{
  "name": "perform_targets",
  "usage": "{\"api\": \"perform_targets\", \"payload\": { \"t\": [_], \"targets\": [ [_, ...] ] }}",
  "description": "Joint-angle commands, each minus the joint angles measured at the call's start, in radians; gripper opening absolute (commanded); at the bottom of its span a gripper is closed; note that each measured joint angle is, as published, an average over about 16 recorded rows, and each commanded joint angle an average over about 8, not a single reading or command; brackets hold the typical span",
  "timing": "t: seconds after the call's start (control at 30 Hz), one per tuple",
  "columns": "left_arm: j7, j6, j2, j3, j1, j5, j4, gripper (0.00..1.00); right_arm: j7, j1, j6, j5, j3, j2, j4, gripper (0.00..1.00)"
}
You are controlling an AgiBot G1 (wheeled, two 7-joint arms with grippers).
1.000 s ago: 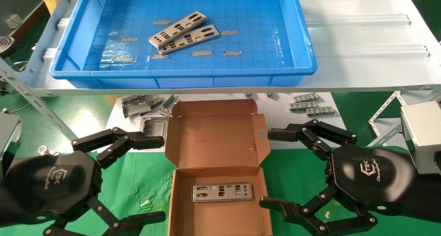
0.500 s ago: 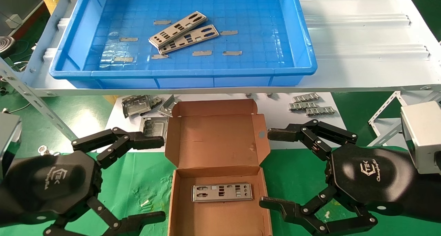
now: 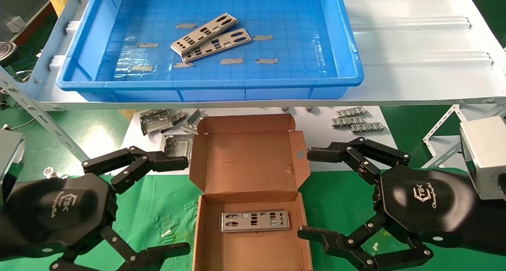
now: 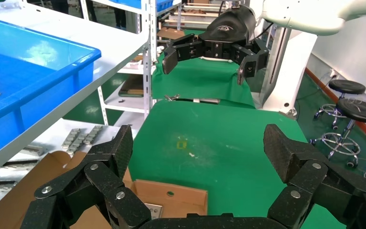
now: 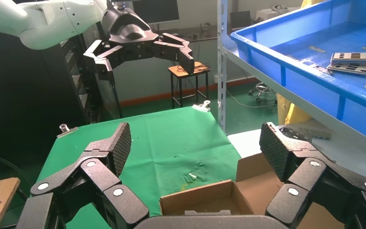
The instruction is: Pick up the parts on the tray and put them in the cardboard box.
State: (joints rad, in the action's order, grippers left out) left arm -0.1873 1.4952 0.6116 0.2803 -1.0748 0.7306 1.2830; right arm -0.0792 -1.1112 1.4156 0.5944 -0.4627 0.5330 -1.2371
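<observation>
**Two plates left in the tray, both grippers spread and empty**

The tray [image 3: 348,71] sits on the upper shelf [image 3: 415,45], filling most of its left and middle. Below it, at the front edge of the lower table, the cardboard box [image 3: 247,156] lies open with its lid folded back toward the shelf. One plate [image 3: 255,220] already rests flat on the box floor, near the hinge side.

Two more plates [image 3: 211,37] lie in the tray's middle, one overlapping the other at an angle. Small tape strips [image 3: 231,61] are scattered on the tray floor around them.

The left gripper [image 3: 174,203] hangs just beside the box's left wall, fingers spread wide and holding nothing. The right gripper [image 3: 312,194] hangs beside the right wall, likewise spread and empty.

The likely trouble lies in the overlap: the plates are thin and flat against the floor, so fingers could slide off an edge, or lift both at once and drop one. A nearby tape strip might also get pinched along. The tray's rim and the shelf edge stand between grippers and plates, so a low reach could knock them.
</observation>
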Motion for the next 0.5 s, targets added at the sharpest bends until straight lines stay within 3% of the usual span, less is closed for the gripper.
{"api": "perform_targets", "payload": {
  "t": [0.03,0.5],
  "targets": [
    [0.0,0.0,0.0,0.0,0.0,0.0,0.0,1.0,0.0,0.0,0.0,0.0,0.0,0.0,0.0,1.0],
    [0.0,0.0,0.0,0.0,0.0,0.0,0.0,1.0,0.0,0.0,0.0,0.0,0.0,0.0,0.0,1.0]
  ]
}}
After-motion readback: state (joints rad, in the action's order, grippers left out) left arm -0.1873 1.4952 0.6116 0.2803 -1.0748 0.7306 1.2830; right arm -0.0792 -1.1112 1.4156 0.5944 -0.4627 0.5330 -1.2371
